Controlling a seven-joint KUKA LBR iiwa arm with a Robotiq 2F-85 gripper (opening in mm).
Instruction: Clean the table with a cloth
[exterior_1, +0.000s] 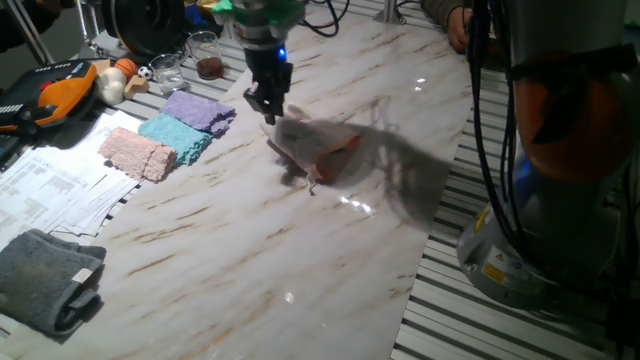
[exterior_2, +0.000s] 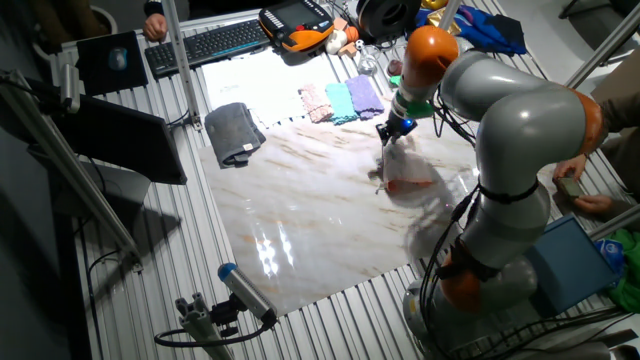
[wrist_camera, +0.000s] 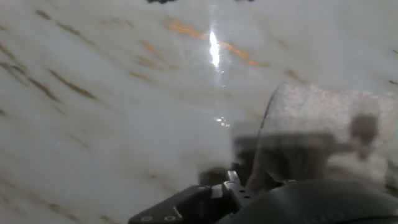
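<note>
Landmark: the cloth (exterior_1: 312, 146), pale and fluffy with an orange-red edge, motion-blurred, on the middle of the table (exterior_1: 250, 250).

Far left of the cloth, at the table's near-left corner: folded grey towel (exterior_1: 47, 279). Printed papers (exterior_1: 55, 185) lie beyond it, off the marble.

Left of the cloth, well apart: three small cloths in a row, salmon-pink cloth (exterior_1: 138, 153), teal cloth (exterior_1: 177, 136), purple cloth (exterior_1: 199, 109), each touching the next.

Behind-left of the cloth: clear glass (exterior_1: 203, 47) and a dark round dish (exterior_1: 210, 67).

At the cloth's upper-left corner: gripper (exterior_1: 267, 105), pointing down, fingers still partly open, closing.

In the hand view, cloth (wrist_camera: 323, 137) fills the right side, the table (wrist_camera: 112, 112) glossy to its left.
</note>
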